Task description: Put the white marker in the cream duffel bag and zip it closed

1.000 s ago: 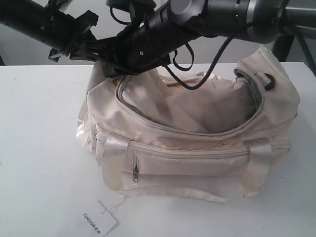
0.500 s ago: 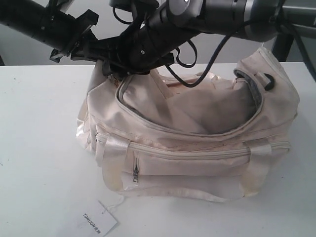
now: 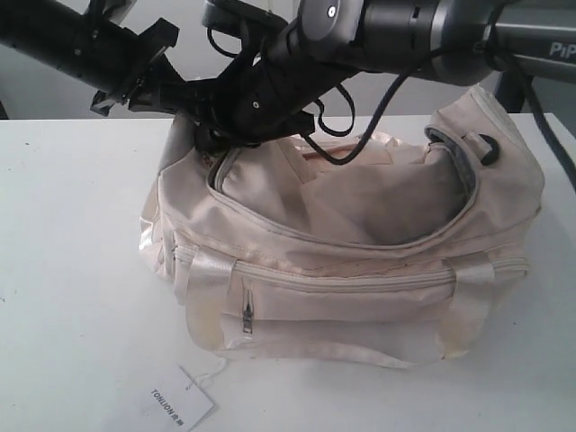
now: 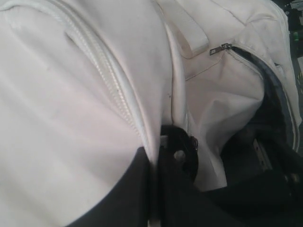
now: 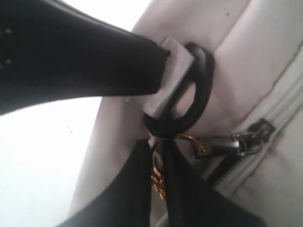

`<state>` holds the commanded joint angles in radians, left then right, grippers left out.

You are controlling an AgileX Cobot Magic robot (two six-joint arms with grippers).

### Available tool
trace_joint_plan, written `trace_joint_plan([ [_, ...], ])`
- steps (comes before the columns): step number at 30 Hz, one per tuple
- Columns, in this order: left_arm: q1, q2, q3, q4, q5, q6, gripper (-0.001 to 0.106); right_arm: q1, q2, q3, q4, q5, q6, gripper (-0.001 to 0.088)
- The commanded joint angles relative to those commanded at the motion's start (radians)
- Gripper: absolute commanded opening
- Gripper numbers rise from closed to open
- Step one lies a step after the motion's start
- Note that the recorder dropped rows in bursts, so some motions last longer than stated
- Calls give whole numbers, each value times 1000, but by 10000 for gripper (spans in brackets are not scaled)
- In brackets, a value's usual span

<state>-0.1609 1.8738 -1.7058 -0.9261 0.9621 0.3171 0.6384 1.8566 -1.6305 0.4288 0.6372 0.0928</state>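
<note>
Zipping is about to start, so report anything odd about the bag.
Yellowish stains mark the cream duffel bag at its lower front corner, above the hang tag. The top zipper gapes wide open, with the right end effector pinching its gold ring pull.

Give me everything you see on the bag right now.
Cream fabric bag sits on the white table. Its curved top zipper gapes open, slider at the left end. The right gripper pinches the gold pull; the left gripper clamps that end by the black ring. Shiny handles, front pocket zipped, white tag lying in front.
</note>
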Motion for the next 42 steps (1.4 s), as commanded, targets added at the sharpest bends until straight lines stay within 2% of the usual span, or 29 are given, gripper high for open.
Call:
trace_joint_plan([
  [12,0,0,0,7,0,0,0,0,-77,0,0,152,0,0],
  [19,0,0,0,7,-2,0,0,0,-61,0,9,250,0,0],
  [23,0,0,0,7,-4,-3,0,0,-47,0,57,271,0,0],
  [35,0,0,0,0,-8,-3,0,40,-30,18,73,358,-44,0],
  [42,0,0,0,0,-12,-3,0,40,-30,18,74,483,-93,0],
])
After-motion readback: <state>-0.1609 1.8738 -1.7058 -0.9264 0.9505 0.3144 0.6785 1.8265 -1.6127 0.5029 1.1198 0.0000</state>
